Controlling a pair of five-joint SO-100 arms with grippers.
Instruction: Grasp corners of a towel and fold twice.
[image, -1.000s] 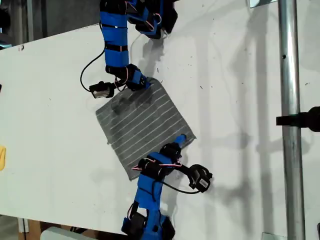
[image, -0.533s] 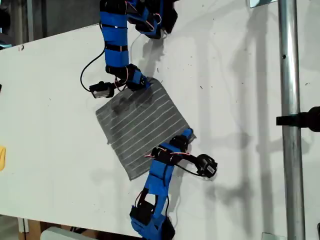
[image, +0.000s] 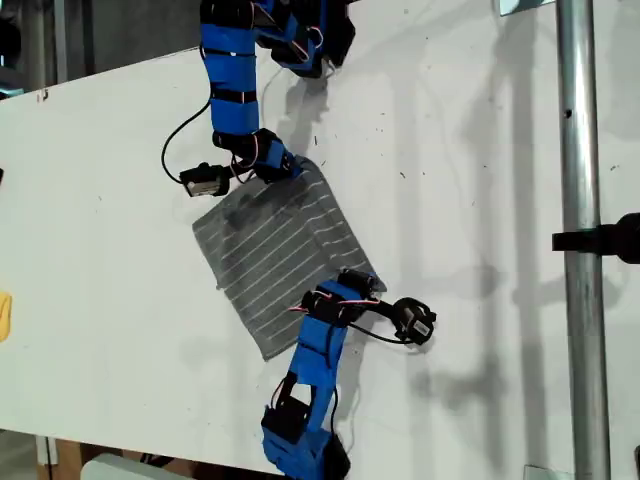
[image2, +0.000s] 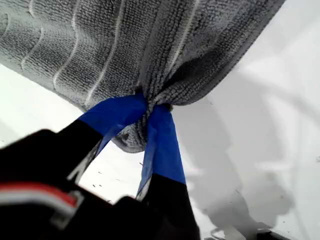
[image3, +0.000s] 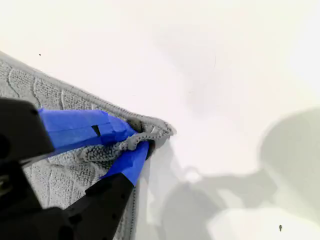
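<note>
On the white table, both tools pinch the towel's corners.

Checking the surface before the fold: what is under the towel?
Only the white table shows around the towel. Anything beneath the cloth is covered and cannot be seen.

a white counter fills most of the exterior view, its surface flecked with small dark specks and crossed by soft grey shadows. a metal pole runs from 12 to 6 o'clock near the exterior view's right edge, with a black clamp at 3 o'clock. dark floor shows beyond the counter at 11 o'clock.
</note>
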